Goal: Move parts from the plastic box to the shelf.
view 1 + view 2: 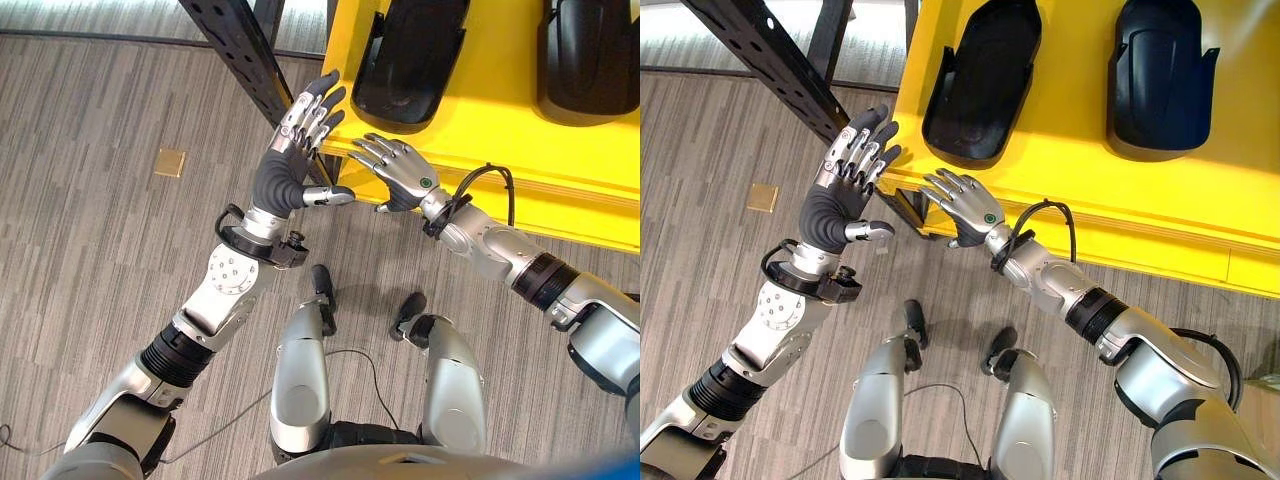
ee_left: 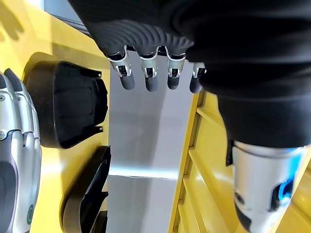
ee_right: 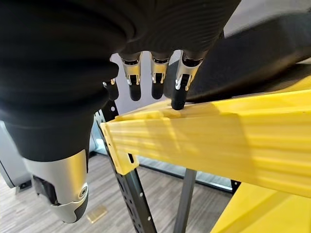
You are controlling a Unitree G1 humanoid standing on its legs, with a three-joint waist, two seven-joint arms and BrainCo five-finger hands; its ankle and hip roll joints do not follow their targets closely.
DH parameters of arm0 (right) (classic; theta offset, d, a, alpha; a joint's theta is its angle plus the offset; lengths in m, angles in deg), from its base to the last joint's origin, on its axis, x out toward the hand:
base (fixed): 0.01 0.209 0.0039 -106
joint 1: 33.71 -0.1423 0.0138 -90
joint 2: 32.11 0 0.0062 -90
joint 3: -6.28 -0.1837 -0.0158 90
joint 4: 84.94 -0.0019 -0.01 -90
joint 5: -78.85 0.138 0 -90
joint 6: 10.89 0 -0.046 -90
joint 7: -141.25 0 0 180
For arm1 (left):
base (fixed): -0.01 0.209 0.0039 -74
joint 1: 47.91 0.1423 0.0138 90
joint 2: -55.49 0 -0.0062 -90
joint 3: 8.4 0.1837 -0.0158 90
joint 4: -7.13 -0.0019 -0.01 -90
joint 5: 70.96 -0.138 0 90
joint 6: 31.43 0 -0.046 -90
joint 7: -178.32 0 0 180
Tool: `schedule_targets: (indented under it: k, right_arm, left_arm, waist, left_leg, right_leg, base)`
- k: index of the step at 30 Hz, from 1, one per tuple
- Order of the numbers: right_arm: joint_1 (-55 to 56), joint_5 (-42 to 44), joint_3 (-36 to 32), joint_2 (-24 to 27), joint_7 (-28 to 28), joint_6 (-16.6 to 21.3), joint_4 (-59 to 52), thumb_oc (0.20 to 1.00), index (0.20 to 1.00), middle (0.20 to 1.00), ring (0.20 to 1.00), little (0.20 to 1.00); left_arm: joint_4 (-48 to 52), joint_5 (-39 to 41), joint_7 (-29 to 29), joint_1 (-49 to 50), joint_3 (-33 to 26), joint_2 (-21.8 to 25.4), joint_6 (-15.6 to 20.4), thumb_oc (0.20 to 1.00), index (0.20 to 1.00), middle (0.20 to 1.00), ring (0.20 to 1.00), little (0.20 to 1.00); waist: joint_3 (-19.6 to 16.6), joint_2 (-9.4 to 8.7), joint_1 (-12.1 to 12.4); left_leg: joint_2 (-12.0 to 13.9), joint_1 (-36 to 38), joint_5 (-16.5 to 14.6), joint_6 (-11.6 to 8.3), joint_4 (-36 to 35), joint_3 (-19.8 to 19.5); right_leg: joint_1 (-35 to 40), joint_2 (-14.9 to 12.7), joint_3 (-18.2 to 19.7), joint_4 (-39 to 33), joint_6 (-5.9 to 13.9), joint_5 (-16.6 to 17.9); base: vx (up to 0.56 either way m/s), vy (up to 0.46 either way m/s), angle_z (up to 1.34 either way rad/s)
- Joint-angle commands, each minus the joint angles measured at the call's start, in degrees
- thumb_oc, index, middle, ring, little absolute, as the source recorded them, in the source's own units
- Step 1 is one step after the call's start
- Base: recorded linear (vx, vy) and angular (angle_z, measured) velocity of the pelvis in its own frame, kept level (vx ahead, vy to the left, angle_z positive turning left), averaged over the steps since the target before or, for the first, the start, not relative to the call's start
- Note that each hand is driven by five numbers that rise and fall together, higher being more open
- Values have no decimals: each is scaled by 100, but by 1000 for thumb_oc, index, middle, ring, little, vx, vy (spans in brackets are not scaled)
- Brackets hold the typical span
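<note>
Left eye view: both robot hands empty at the corner of the yellow shelf (image 1: pixel 500 130), two black parts lying on it.

On the shelf the nearer black part (image 1: pixel 980 80) lies close to the corner, and the second black part (image 1: pixel 1162 75) lies beside it, further along toward the robot's right; the two do not touch. The left robot hand (image 1: pixel 300 135) is raised just beside the shelf corner, fingers straight and a little spread, thumb out to the side, holding nothing. The right robot hand (image 1: pixel 965 205) is at the front edge (image 3: pixel 204 131) of the shelf near the same corner, palm down, fingers relaxed and spread, also holding nothing; in the right wrist view one fingertip (image 3: pixel 179 103) seems to touch the edge. A dark metal post (image 1: pixel 245 55) of the shelf stands behind the left robot hand, above the grey floor (image 1: pixel 90 240).
</note>
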Motion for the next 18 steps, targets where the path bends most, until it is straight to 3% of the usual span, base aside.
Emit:
schedule_targets:
  k: [1,6,10,18]
  right_arm:
    - [-292,218,-333,-156,165,-165,46,1000,1000,1000,1000,1000]
    - [-321,461,-352,-171,-71,-313,201,1000,1000,1000,1000,1000]
    - [-471,721,-301,-270,-444,-714,538,1000,1000,1000,1000,1000]
    - [-658,736,-321,-422,-563,-1148,1009,1000,1000,1000,1000,1000]
  left_arm:
    - [421,-106,66,-5,-114,-169,280,1000,1000,1000,1000,1000]
    - [399,-14,185,59,-127,-198,230,1000,1000,1000,1000,1000]
    - [340,50,288,46,-107,-245,170,1000,1000,1000,1000,1000]
    - [303,136,388,57,-111,-301,68,1000,1000,1000,1000,1000]
  waist:
    - [-213,55,78]
    - [-213,66,103]
    - [-213,63,154]
    - [-213,91,224]
  left_leg:
    - [254,234,-96,-407,-16,-70]
    - [258,204,-91,-413,-3,-77]
    - [270,158,-92,-415,19,-74]
    - [269,106,-71,-417,-1,-73]
  right_leg:
    - [12,-366,-42,150,768,305]
    - [-13,-383,-53,165,771,312]
    - [-40,-412,-98,175,763,319]
    - [-83,-442,-146,210,760,322]
  base:
    - [0,0,0]
    - [0,0,0]
    - [0,0,0]
    - [0,0,0]
